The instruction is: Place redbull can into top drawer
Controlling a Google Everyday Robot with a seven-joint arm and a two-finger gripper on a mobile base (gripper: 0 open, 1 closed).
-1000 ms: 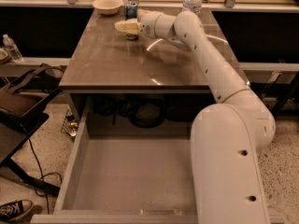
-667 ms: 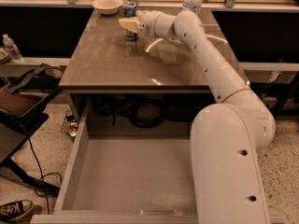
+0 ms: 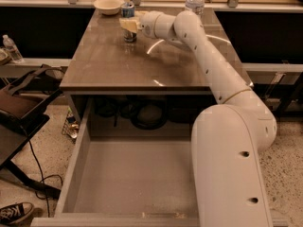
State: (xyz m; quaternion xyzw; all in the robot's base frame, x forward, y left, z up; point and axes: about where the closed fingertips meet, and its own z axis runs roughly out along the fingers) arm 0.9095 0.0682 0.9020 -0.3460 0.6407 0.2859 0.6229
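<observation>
Gripper [image 3: 127, 25] barely shifted, against redbull can [image 3: 128, 9], far edge.

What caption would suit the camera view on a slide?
Robot arm reaches over the table, its tool at the redbull can near a bowl, while the top drawer stands pulled open below.

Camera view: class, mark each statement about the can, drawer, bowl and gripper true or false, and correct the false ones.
1. The can is at the far end of the table. True.
2. The drawer is shut. False: it is pulled open below the table's near edge.
3. The gripper is at the can. True.
4. The bowl lies in the drawer. False: it sits on the table, left of the can.
5. The can is already in the drawer. False: it is up at the gripper.
</observation>
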